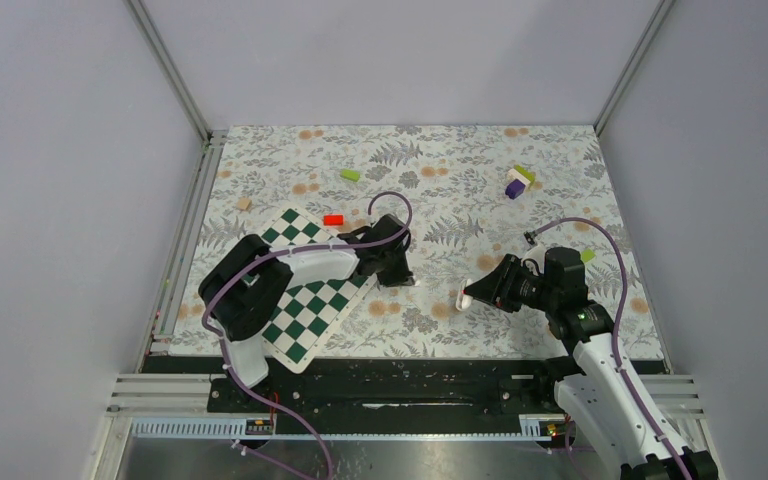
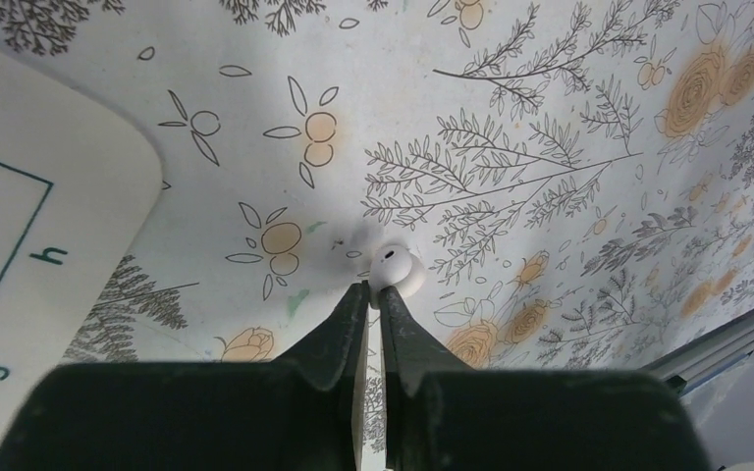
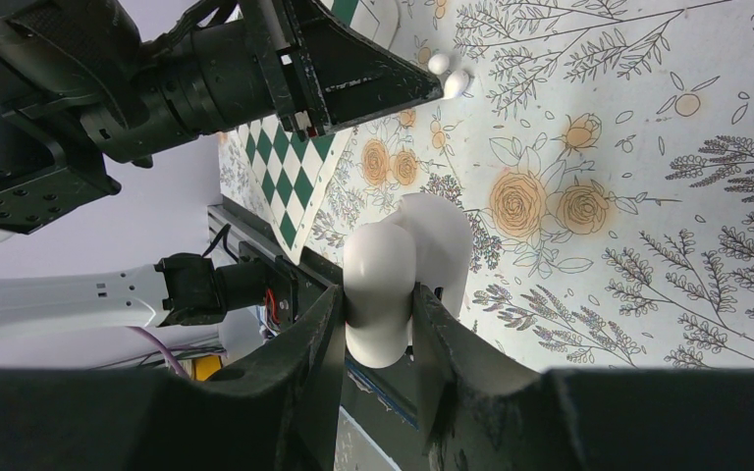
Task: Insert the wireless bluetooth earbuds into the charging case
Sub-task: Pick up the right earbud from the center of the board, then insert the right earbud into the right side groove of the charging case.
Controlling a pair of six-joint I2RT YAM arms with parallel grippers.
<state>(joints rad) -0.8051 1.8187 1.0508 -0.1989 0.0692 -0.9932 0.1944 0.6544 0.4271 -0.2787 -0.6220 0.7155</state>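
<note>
The charging case [image 3: 393, 285] was pinched in the right jaws; the left jaws gripped an earbud [image 2: 398, 270] at frame centre.

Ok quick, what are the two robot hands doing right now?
Left gripper: shut on an earbud.
Right gripper: shut on the charging case.

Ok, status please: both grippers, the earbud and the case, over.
Left gripper shut on small white plastic earbud, close to floral cloth. Right gripper shut on white rounded plastic charging case. Nothing between the two; green-white chessboard lies aside.
</note>
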